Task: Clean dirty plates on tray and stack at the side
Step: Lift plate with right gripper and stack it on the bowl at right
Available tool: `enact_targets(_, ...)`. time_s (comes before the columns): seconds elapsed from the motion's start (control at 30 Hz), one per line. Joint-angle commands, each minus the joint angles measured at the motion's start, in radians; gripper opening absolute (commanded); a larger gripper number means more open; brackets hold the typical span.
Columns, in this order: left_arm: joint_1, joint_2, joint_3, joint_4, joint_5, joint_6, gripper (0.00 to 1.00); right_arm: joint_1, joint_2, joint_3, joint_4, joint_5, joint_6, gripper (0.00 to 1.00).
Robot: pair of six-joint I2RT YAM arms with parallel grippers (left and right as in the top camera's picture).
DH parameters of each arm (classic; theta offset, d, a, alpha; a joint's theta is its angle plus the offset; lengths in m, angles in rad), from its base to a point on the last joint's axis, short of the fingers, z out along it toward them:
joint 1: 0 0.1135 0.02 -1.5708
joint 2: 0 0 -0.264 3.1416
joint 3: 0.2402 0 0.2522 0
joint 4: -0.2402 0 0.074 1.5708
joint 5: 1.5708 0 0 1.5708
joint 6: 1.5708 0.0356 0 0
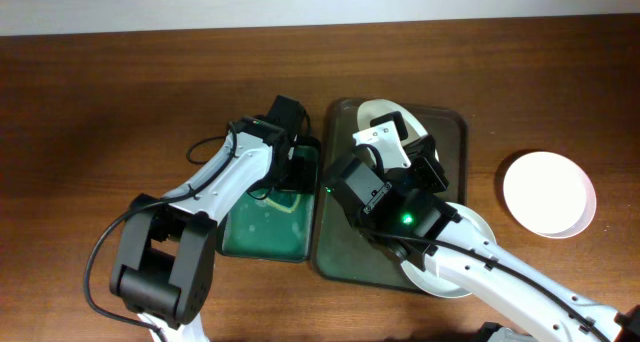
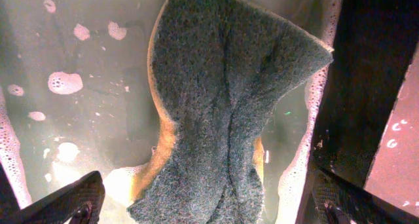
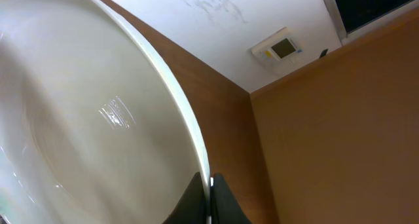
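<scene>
**A:** Which step is this?

**B:** Stacking, I'd say. The right fingers pinch the rim of a plate, held up on edge over the tray. The left fingers are spread either side of the sponge, down in the basin just left of the tray. No clear contact with the sponge.

**A:** How much is left?

**B:** A second plate lies on the tray, half under the right arm. A side plate sits alone on the counter, well right of the tray. That's probably where the stack goes.

**A:** And the next move?

**B:** My guess is the right fingers carry the plate across to the one on the counter, while the left stay put. The right has to keep its rim grip firm on the way, since a slick glazed rim could slip.

**A:** Materials?

**B:** The plate is white, glossy, round and shallow, with a thin rim. The sponge has a coarse dark grey scouring side and soft yellow foam at the edges, and it's creased down the middle. The basin is green, with cloudy water and foam patches. The tray is dark, flat and round-cornered. The counter is brown wood grain.
</scene>
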Motion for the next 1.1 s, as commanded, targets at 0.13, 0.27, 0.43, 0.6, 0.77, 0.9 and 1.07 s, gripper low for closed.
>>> enact_targets(0.13, 0.001, -0.014, -0.001, -0.002, -0.007, 0.002, 0.99, -0.001, -0.011, 0.006, -0.001, 0.005, 0.012, 0.04)
enact_targets(0.27, 0.001, -0.014, -0.001, -0.002, -0.007, 0.002, 0.99, -0.001, -0.011, 0.006, -0.004, 0.005, 0.011, 0.04)
enact_targets(0.43, 0.001, -0.014, -0.001, -0.002, -0.007, 0.002, 0.99, -0.006, -0.011, 0.006, -0.004, 0.005, 0.024, 0.04)
enact_targets(0.6, 0.001, -0.014, -0.001, -0.002, -0.007, 0.002, 0.99, -0.208, -0.011, 0.006, -0.008, -0.367, 0.203, 0.04)
enact_targets(0.77, 0.001, -0.014, -0.001, -0.002, -0.007, 0.002, 0.99, -0.624, -0.011, 0.006, -0.022, -1.044, 0.215, 0.04)
enact_targets(0.9, 0.001, -0.014, -0.001, -0.002, -0.007, 0.002, 0.99, -1.069, -0.008, 0.006, -0.067, -1.305, 0.215, 0.04)
enact_targets(1.07, 0.001, -0.014, -0.001, -0.002, -0.007, 0.002, 1.00, -1.456, 0.050, -0.004, -0.109, -1.315, 0.216, 0.04)
